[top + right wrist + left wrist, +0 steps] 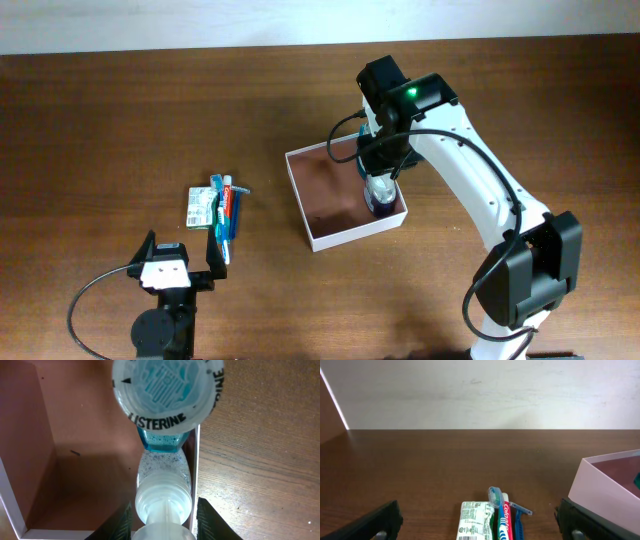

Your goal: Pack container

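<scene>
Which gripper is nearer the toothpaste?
Left. The left gripper sits just short of the toothpaste, open toward it; the right gripper hangs over the container, farther off.

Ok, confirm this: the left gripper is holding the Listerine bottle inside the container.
Not right: the right gripper is holding the clear-capped bottle beside the Listerine inside the container. The overhead view shows it; the left gripper is open, empty, near the toothpaste.

Soft light falls from above on the desk point(120, 120), and shadows are faint. In the left wrist view a pale sheen lies on the wood, and the left end effector point(480, 521) is dark and blurred at the corners. Shade darkens the container point(30, 435) floor beneath the Listerine bottle point(167, 390), whose near end glares white.
</scene>
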### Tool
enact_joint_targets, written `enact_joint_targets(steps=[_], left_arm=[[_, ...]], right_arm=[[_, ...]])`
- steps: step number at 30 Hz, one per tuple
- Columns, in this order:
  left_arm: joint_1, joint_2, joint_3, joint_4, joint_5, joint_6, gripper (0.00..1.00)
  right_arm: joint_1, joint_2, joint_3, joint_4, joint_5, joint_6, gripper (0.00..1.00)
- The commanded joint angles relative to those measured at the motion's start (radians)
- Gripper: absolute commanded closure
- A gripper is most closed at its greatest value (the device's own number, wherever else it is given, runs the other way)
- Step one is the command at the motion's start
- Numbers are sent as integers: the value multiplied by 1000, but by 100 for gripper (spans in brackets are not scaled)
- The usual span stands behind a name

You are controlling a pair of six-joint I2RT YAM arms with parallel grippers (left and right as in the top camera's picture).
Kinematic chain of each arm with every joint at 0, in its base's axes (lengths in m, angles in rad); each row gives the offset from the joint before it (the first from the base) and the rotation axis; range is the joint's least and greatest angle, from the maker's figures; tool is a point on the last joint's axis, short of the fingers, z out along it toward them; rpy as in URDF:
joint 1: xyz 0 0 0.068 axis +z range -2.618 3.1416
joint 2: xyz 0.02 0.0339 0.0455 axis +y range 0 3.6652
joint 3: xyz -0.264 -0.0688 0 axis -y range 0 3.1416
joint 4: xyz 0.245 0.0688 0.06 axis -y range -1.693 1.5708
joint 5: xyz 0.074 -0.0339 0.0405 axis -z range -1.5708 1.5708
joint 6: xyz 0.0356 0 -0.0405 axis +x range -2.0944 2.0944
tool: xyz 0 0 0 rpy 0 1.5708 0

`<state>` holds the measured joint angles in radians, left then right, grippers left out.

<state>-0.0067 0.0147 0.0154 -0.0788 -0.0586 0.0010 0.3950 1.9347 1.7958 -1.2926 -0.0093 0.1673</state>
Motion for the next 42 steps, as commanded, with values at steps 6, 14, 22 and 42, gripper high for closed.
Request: enact_joint_targets(steps=[6, 14, 22, 42], left_arm=[[4, -6, -6, 0, 11, 15, 0], [4, -6, -6, 0, 11, 15, 0], [4, -6, -6, 0, 11, 15, 0], [4, -6, -6, 0, 11, 15, 0]], right_arm=[[-3, -13, 2, 3, 2, -40, 65], [-3, -13, 2, 3, 2, -60, 65], [-3, -13, 2, -9, 5, -55, 61], [-3, -13, 2, -15, 3, 24, 69]])
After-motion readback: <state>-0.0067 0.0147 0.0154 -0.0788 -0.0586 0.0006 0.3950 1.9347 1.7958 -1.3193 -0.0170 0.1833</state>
